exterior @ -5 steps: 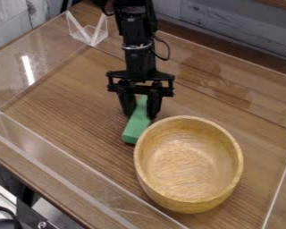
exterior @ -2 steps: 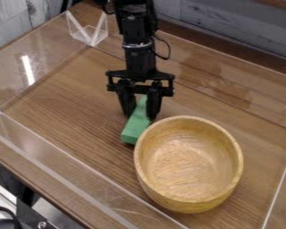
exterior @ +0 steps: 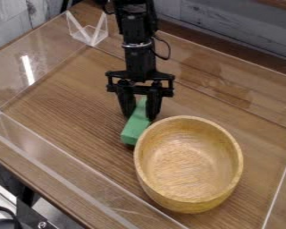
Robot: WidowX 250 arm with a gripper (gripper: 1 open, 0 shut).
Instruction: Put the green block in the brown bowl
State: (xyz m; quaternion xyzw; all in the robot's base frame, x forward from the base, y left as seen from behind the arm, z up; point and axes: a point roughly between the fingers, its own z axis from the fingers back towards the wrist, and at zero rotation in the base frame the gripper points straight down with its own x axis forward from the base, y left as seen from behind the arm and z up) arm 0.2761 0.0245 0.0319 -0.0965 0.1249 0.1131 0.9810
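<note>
The green block [exterior: 136,128] lies on the wooden table, just left of the brown bowl's [exterior: 142,161] rim, its long side pointing away from the camera. My gripper [exterior: 138,113] points straight down over the block's far end. Its two black fingers [exterior: 125,107] stand on either side of that end and press against the block's sides. The block's near end still rests on the table. The bowl sits at the front right with nothing in it.
A clear plastic wall [exterior: 62,170] runs around the table along the left and front. A clear stand [exterior: 88,32] sits at the back left. Grey wall panels rise behind the table.
</note>
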